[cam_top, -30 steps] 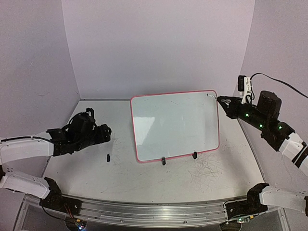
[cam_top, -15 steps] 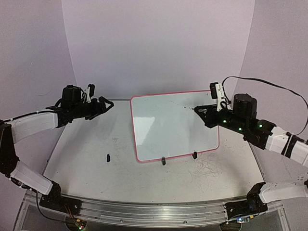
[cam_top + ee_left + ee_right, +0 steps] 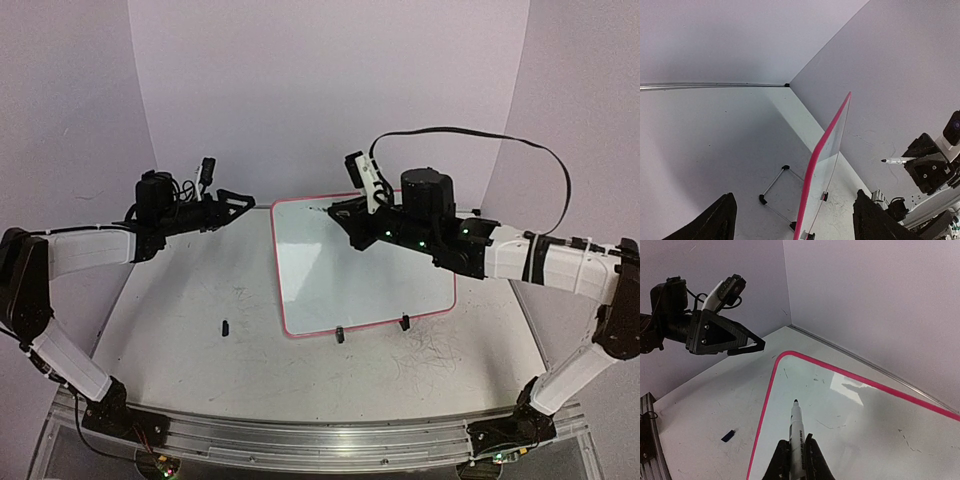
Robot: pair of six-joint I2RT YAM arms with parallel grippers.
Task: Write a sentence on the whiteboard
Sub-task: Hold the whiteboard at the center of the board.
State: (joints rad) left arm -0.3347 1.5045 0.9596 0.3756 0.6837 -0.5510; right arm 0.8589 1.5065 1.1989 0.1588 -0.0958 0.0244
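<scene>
**Marker carried to the board's top-left corner; no stroke yet**

The right pincer (image 3: 797,452) is clamped tight on a marker (image 3: 797,427), nib pointing forward past its fingertips. Directly ahead of and under that nib lies the upper-left part of the whiteboard (image 3: 380,280). The left wrist view shows a clear gap between nib and board face, so nothing is being drawn. The sentence is not on the board. Only a few faint stray marks show near the nib, and no blue words.

A second ago this pincer sat at the board's far right corner. It has since swept across the top edge to the left end. That looks like lining up for the first letter, so the writing has probably not begun.

Across the pink rim from the marker, the left pincer (image 3: 243,201) stands wide open and holds nothing. It has risen from low over the counter (image 3: 180,340) to beside the board's top-left corner, perhaps to steady the propped board. Further out and nearer the arm bases, a small dark cap-like piece (image 3: 225,327) lies on the counter.
</scene>
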